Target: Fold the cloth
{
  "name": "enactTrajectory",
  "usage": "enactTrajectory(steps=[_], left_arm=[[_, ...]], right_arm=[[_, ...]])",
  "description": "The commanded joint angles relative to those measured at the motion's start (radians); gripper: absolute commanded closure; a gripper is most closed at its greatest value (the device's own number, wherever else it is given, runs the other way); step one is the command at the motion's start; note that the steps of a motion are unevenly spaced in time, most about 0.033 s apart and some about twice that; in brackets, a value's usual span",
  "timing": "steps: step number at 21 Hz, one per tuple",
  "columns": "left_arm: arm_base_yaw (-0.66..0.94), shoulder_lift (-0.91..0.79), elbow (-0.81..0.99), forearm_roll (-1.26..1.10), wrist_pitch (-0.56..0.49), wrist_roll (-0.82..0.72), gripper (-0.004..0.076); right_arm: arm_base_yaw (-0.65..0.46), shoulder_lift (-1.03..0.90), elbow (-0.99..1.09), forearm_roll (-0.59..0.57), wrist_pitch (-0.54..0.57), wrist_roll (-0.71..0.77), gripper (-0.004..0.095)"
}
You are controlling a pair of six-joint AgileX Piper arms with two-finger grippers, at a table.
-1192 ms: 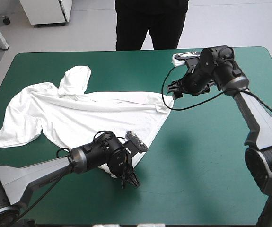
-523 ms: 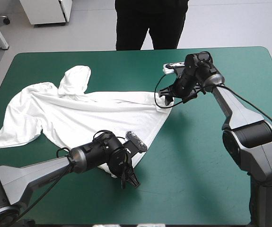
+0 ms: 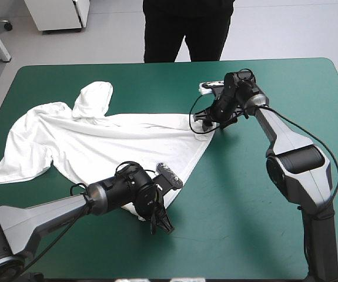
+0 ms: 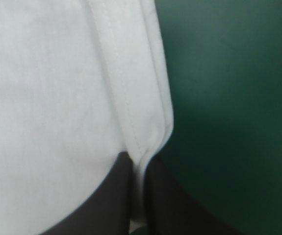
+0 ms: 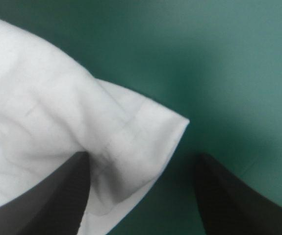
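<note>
The white T-shirt (image 3: 98,141) lies spread across the left half of the teal-green table, sleeves toward the left and far side, its hem toward the right. My left gripper (image 3: 159,222) is at the near hem corner, and in the left wrist view its black fingers (image 4: 106,200) are all but shut with the hemmed edge of the T-shirt (image 4: 57,98) pinched between them. My right gripper (image 3: 203,124) sits low at the far hem corner. In the right wrist view its fingers (image 5: 57,196) stand apart, with the T-shirt's corner (image 5: 131,137) lying between them.
Bare teal-green cover (image 3: 263,194) stretches to the right of the T-shirt and along the near edge. The table's far edge (image 3: 174,62) runs close behind the right gripper.
My right arm has swung left and down, bringing its gripper from beside the far hem corner onto it. The left gripper and the T-shirt have stayed put.
</note>
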Motion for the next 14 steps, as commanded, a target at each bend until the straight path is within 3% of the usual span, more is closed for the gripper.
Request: enactTrajectory(steps=[1,4,10,14], left_arm=[[-0.012,0.033,0.032,-0.175,-0.032,-0.010,0.0733],[-0.012,0.033,0.032,-0.175,-0.032,-0.014,0.0733],[0.010,-0.012,0.002,-0.078,0.048,-0.100,0.0733],[0.096,-0.138,-0.094,0.117,0.184,-0.173,0.0733]], right_arm=[[0.023,0.005,-0.034,0.055,-0.024,-0.022,0.0583],[0.038,0.007,-0.034,0.052,-0.010,-0.034,0.0899],[0.036,-0.041,-0.131,0.014,0.071,0.000,0.0925],[0.036,-0.187,-0.166,0.008,0.072,0.006,0.0925]])
